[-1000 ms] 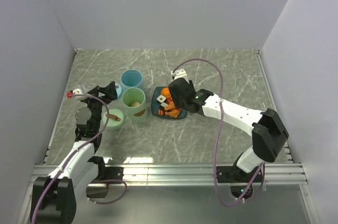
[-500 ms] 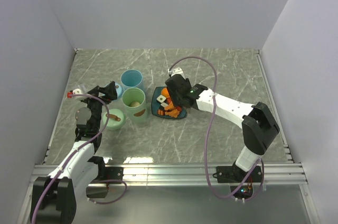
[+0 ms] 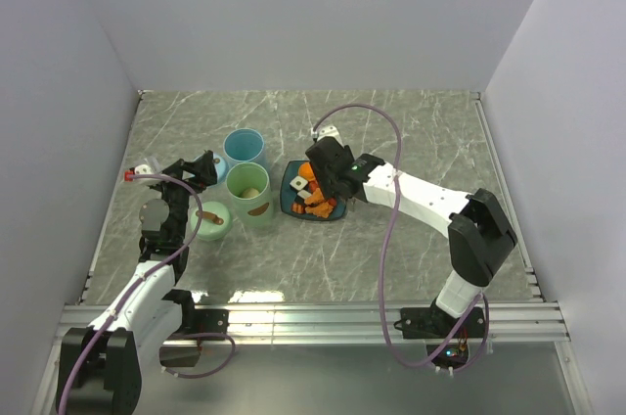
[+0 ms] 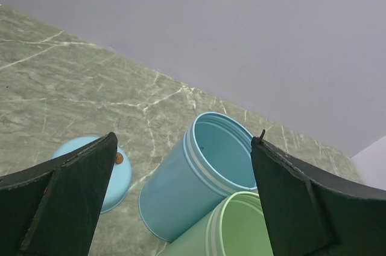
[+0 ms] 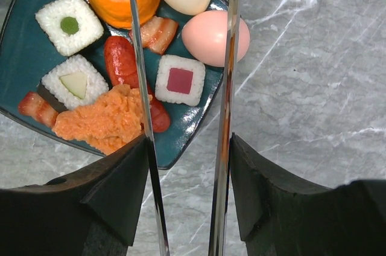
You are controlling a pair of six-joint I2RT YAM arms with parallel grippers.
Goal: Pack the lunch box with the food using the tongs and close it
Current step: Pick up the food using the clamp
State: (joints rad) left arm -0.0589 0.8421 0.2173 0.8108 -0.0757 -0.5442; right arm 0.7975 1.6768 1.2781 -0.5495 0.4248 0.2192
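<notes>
While pale grey walls [image 3: 313, 14] enclose the grey-green marbled bench [image 3: 411, 131], the right pincer [image 5: 187, 147], half-closed, grips the silver tongs [image 5: 140, 87] above the food [image 5: 105, 120] on the teal plate [image 5: 24, 63]; the left pincer [image 4: 184, 141] gapes wide, empty, near the blue tub [image 4: 199, 177].

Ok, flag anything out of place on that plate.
Only the pink egg: it sits on the plate's rim, partly hanging over the table. Nothing looks spilled. The right tool holds the tongs above it.
</notes>
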